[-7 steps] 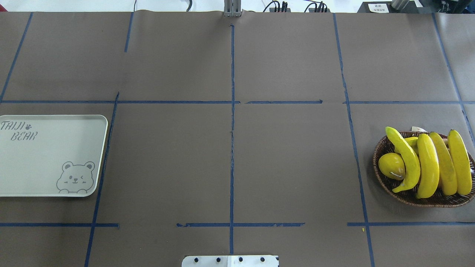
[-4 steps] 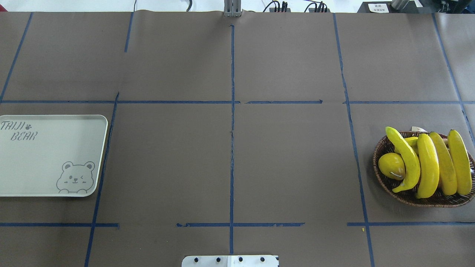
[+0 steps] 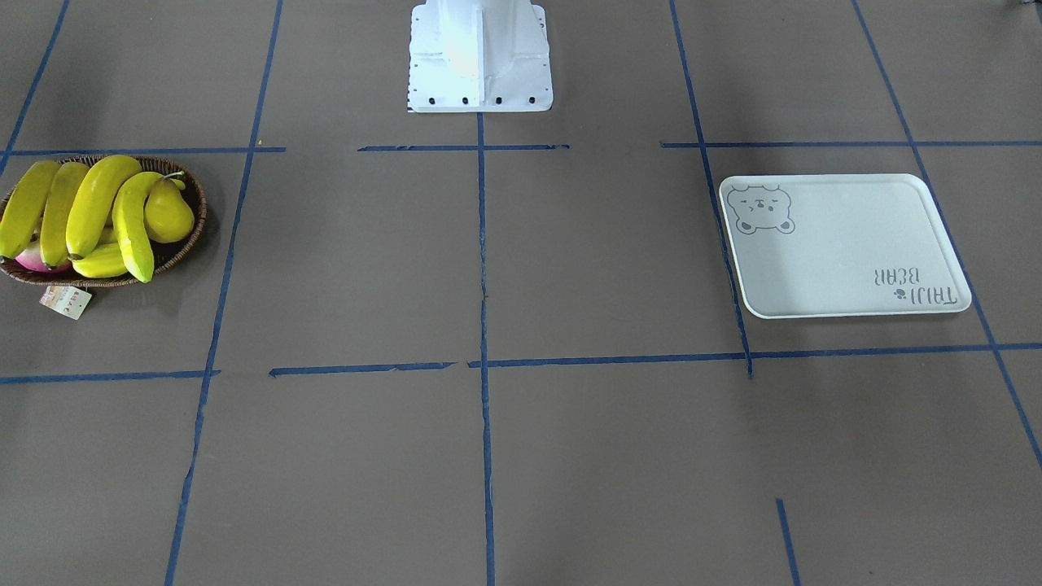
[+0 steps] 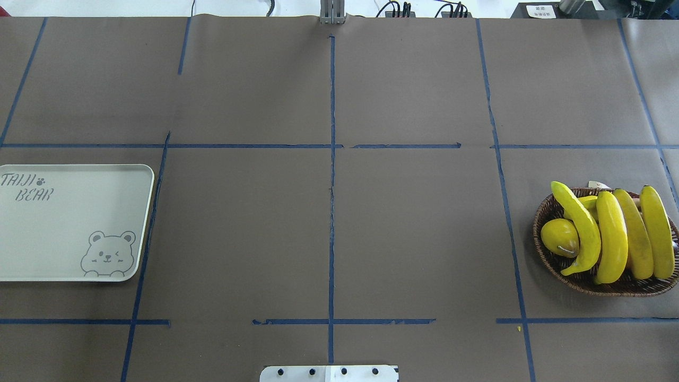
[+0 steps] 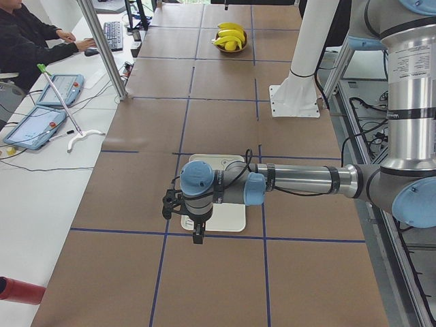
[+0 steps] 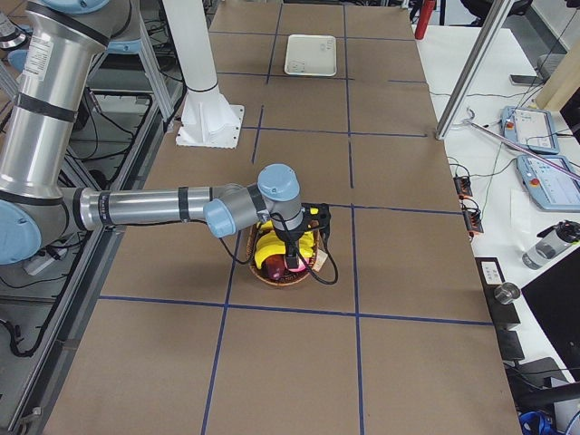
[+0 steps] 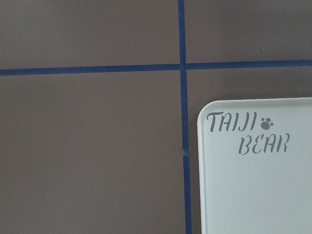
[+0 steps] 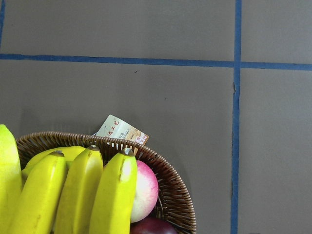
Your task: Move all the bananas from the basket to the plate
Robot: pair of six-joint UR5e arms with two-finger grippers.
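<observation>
Blue tape lines [image 4: 331,212] cross the table [image 4: 238,239]; a white pedestal [image 3: 480,57] stands at the robot's edge. The wicker basket [image 4: 549,260] holds four bananas [image 4: 612,239] side by side, a yellow pear [image 4: 559,237] and a pink fruit [image 8: 145,190], with a paper tag [image 3: 65,300] outside its rim. The bananas are long, curved, bright yellow, dark-tipped. The bear-printed plate [image 4: 69,223] lies well apart. The left gripper [image 5: 197,235] hangs over the plate's edge, the right gripper [image 6: 293,263] over the basket; how their jaws stand I cannot tell.

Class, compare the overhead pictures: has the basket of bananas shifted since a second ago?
No. The basket sits at the same gap right of the blue tape line, with its bananas unmoved.
</observation>
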